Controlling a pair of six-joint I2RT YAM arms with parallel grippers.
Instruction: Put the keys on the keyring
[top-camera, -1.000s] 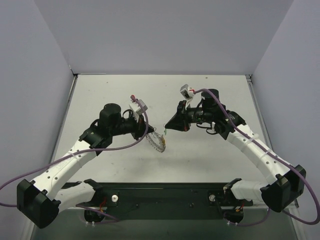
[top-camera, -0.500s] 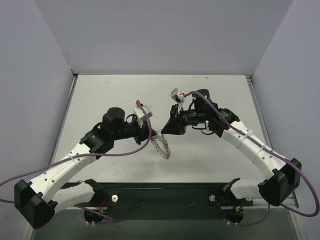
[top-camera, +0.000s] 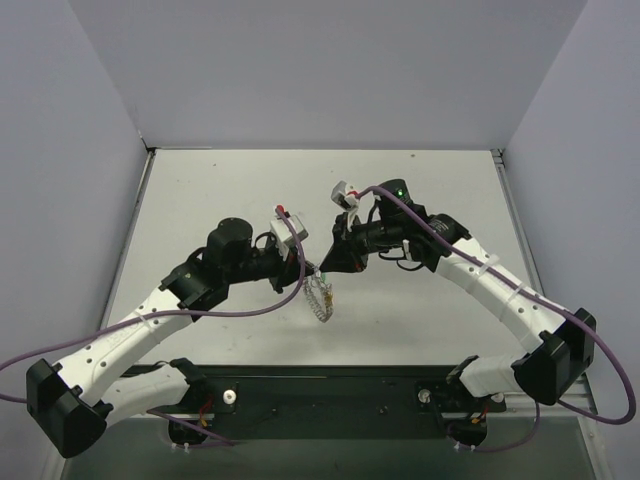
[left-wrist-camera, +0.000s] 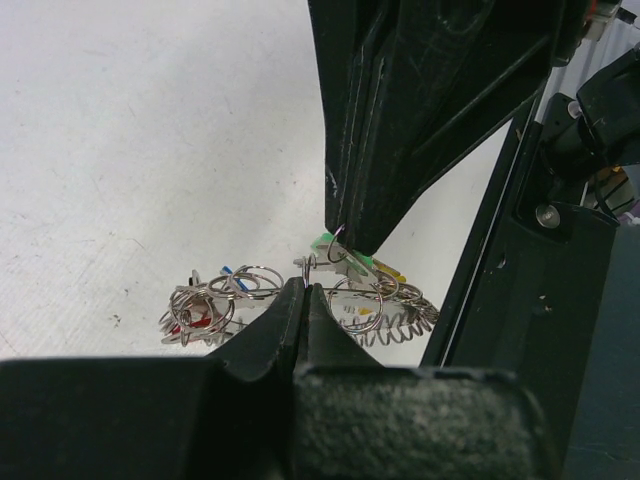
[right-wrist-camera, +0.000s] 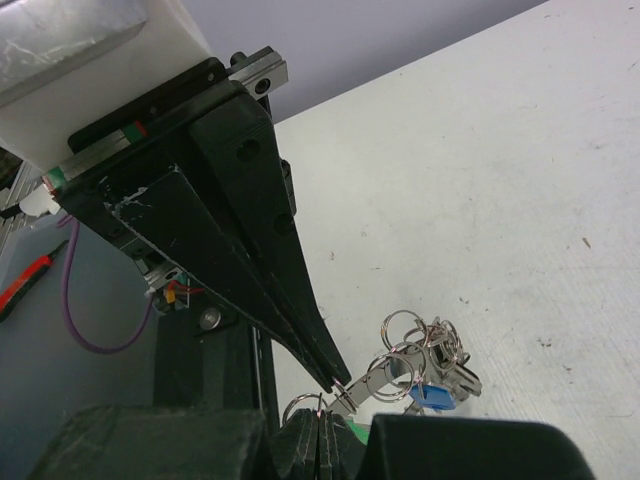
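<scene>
Left gripper (top-camera: 308, 268) fingers together, clamped on keyring (top-camera: 319, 298) wire. Right gripper (top-camera: 325, 266) fingers together, pinching green key (left-wrist-camera: 322, 240) ring just above keyring. Other keys (left-wrist-camera: 215, 305) bunched beside keyring coil.

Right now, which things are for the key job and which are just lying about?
For the job: the keys, the keyring, left gripper and right gripper, jaws shut on the keys' little rings.
Just there: purple cables, the table.
</scene>
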